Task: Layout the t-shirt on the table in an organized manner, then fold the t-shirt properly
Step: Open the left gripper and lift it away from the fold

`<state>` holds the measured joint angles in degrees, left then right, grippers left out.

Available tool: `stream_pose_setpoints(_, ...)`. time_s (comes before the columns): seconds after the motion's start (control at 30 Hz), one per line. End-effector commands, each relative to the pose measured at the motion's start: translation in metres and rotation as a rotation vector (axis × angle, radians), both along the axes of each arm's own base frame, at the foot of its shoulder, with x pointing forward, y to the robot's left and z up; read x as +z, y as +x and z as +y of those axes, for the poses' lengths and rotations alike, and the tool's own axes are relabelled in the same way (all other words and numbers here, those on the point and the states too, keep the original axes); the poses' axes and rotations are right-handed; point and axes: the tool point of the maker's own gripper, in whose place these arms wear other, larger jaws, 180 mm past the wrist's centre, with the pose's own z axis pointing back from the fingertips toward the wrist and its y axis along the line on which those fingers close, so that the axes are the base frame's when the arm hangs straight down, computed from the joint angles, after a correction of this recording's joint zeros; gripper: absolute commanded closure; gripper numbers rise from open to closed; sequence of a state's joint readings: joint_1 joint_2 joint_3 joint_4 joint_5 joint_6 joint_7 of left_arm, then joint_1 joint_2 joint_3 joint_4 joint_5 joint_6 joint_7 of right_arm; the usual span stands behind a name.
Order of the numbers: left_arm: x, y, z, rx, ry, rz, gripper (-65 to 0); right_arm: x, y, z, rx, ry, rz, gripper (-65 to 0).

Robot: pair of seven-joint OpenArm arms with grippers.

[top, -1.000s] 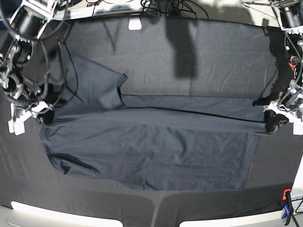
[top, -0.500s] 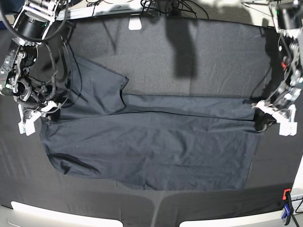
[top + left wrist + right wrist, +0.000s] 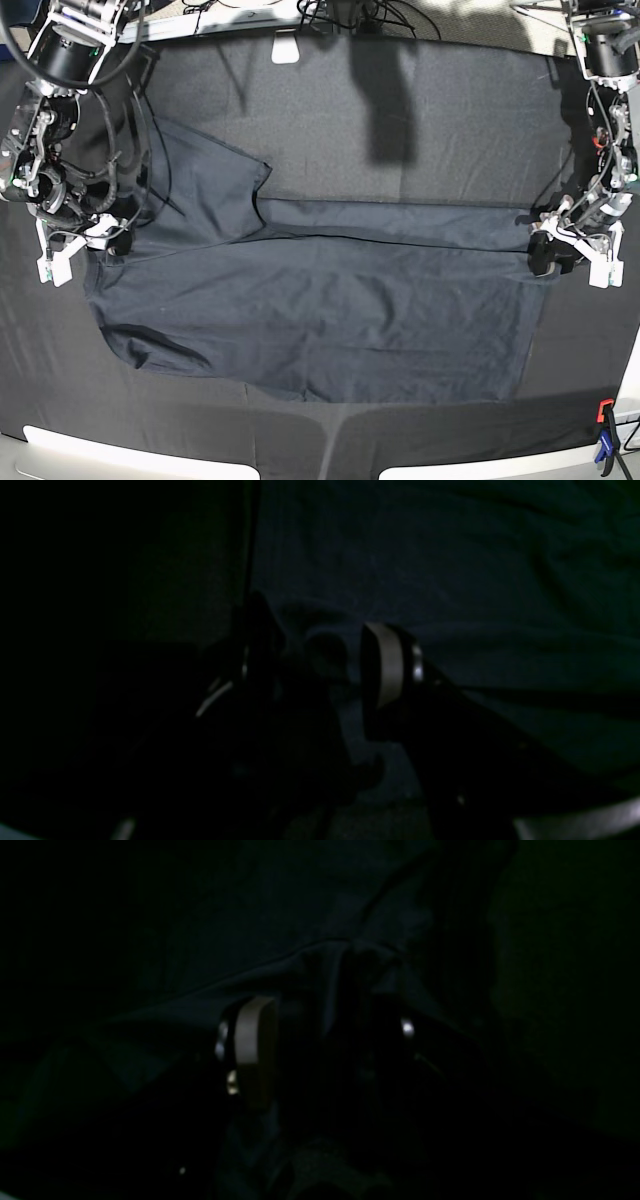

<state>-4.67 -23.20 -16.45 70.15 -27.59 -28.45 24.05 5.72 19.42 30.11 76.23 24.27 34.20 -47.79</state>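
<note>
Both grippers sit lower and further in than a second ago, and the raised fold line they held taut across the t-shirt [image 3: 310,300] has settled flat onto the table [image 3: 420,110].

Left gripper [image 3: 562,252] at the hem end: fingers spread, a pale pad [image 3: 387,665] showing, nothing pinched between them that I can make out. Right gripper [image 3: 85,240] at the collar end: also spread, with a ridge of cloth bunched just ahead of the gap; wrist view too dark to say if it touches.

T-shirt lies lengthwise across the table's near half, one long edge folded over, one sleeve [image 3: 205,185] sticking out toward the back.

Judgement: release phase of the first lengthwise fold. To do it well, lift both grippers straight up and clear before travelling, so no finger drags the fresh crease. Sleeve likely wants tucking next.
</note>
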Motion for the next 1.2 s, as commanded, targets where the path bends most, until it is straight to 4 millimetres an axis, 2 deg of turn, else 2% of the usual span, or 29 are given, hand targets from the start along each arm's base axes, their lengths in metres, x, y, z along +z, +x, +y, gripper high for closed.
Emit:
stream_pose_setpoints(0.0,0.026,0.012,0.014,0.011,0.021,-0.071,-25.8,0.021,0.012,-0.009,-0.016,-0.007,-0.066,-29.5)
stream_pose_setpoints(0.13,0.030,0.010,0.031,0.004,0.077,-0.037,-25.8,0.031,0.011,-0.022,-0.056,-0.011,-0.096,-29.5)
stream_pose_setpoints(0.23,0.036,0.008,0.040,-0.010,0.124,-0.006,-25.8,0.052,0.008,-0.040,-0.111,-0.012,-0.163,-29.4)
stream_pose_setpoints(0.33,0.045,0.007,0.036,-0.040,0.160,0.005,-25.8,0.076,-0.002,-0.052,-0.153,0.030,-0.247,-29.4)
stream_pose_setpoints(0.43,0.062,0.002,0.021,-0.082,0.187,-0.038,-25.8,0.085,-0.018,-0.060,-0.163,0.033,-0.278,-29.3)
stream_pose_setpoints(0.53,0.084,-0.014,-0.009,-0.149,0.194,-0.111,-25.3,0.078,-0.039,-0.069,-0.189,0.017,-0.256,-29.3)
stream_pose_setpoints(0.63,0.101,-0.038,-0.047,-0.215,0.194,-0.174,-25.3,0.065,-0.058,-0.075,-0.209,0.008,-0.208,-29.3)
stream_pose_setpoints(0.8,0.115,-0.078,-0.100,-0.267,0.115,-0.229,-25.3,0.044,-0.084,-0.078,-0.216,-0.014,-0.124,-29.3)
stream_pose_setpoints(0.9,0.109,-0.099,-0.127,-0.306,0.058,-0.217,-25.3,0.039,-0.090,-0.079,-0.217,-0.026,-0.101,-29.3)
stream_pose_setpoints(1.0,0.091,-0.120,-0.164,-0.406,0.010,-0.166,-24.5,0.039,-0.090,-0.079,-0.217,-0.023,-0.102,-29.3)
stream_pose_setpoints(1.17,0.064,-0.154,-0.244,-0.653,0.056,-0.101,-21.5,0.039,-0.090,-0.079,-0.217,-0.024,-0.103,-29.3)
